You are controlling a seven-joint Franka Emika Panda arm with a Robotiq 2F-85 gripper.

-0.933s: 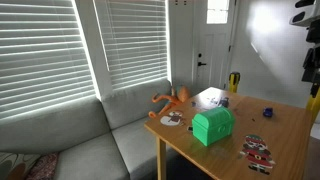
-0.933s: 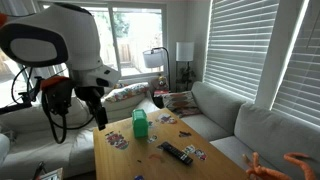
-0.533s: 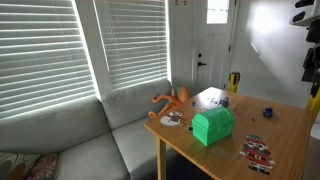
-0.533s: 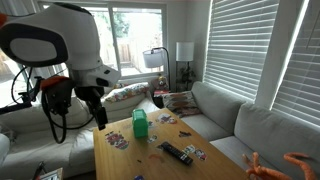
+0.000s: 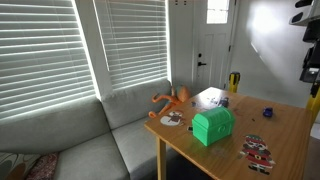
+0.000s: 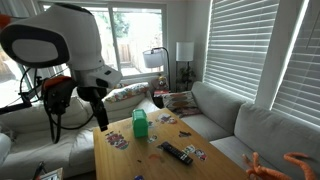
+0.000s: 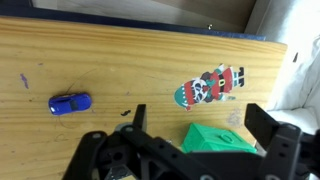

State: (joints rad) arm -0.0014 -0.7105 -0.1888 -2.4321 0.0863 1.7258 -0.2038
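Closest to the wrist camera, the hand (image 7: 197, 114) hangs above the pale wooden surface (image 7: 120, 60) with its two dark fingers (image 7: 136, 118) spread wide and nothing between them. Just below and past the fingers, near the lower edge of the wrist view, sits the bright green box-shaped container (image 7: 218, 138), apart from both fingers and untouched. Beyond it lies a flat red, white and green cut-out figure (image 7: 210, 86), near the container but clear of it. Off to the side, well apart from both, rests a small blue toy car (image 7: 70, 102).

Both exterior views show the container (image 5: 213, 125) (image 6: 141, 124) standing upright about mid-surface, with the hand (image 6: 100, 116) held above the surface, off to one side of it. Farther along the surface lies a black remote control (image 6: 178, 153), and beside the surface an orange long-armed toy (image 5: 172, 98) sprawls on the sofa. Behind the surface runs a grey sofa (image 5: 90, 140), backed by white slatted blinds (image 5: 60, 50).
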